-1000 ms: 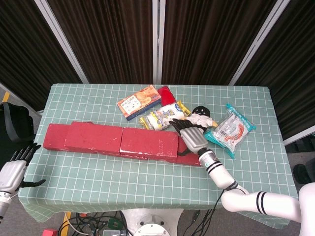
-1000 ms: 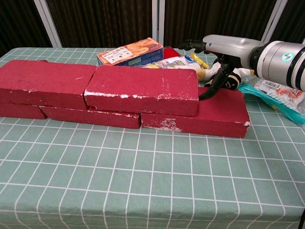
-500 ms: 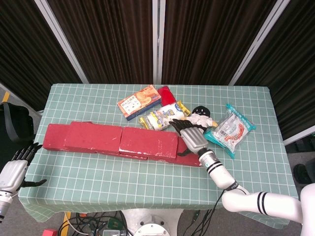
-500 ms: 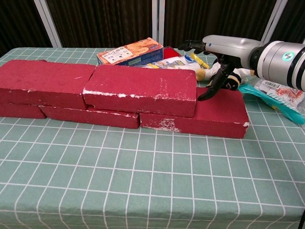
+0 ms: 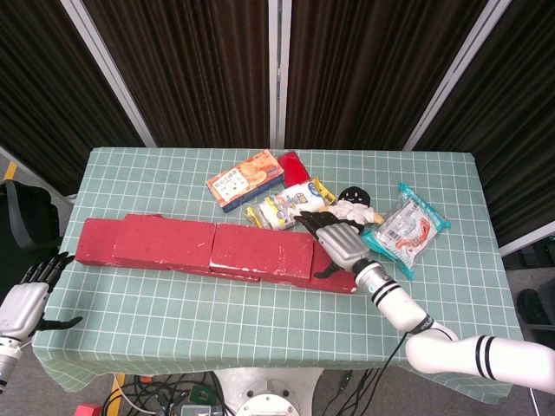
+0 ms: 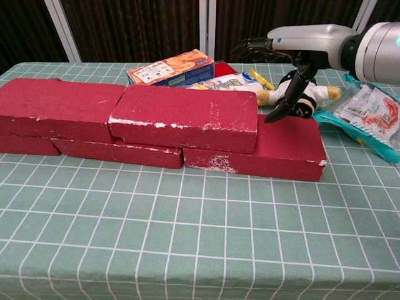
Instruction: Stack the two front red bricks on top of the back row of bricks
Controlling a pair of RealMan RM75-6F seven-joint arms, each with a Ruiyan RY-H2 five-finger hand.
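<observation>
Two red bricks lie on a lower row of red bricks. The left upper brick [image 5: 143, 241] [image 6: 59, 109] and the right upper brick [image 5: 260, 250] [image 6: 184, 117] sit end to end. The lower row's right brick [image 6: 287, 147] sticks out past them, and the middle lower brick [image 6: 119, 153] peeks out in front. My right hand [image 5: 334, 238] [image 6: 284, 50] hovers over that right end with fingers spread, thumb pointing down and holding nothing. My left hand [image 5: 26, 299] hangs open off the table's left front corner, seen only in the head view.
Behind the bricks lie a cracker box [image 5: 245, 179], a red packet [image 5: 291, 165], a yellow-white snack pack [image 5: 290, 205], a plush toy [image 6: 300, 94] and a teal bag [image 5: 406, 224], all close to my right hand. The checked tablecloth [image 6: 200, 237] stretches in front.
My right hand has lifted up and away from the right end of the upper right brick, which had slid slightly left. The left hand has barely moved.
</observation>
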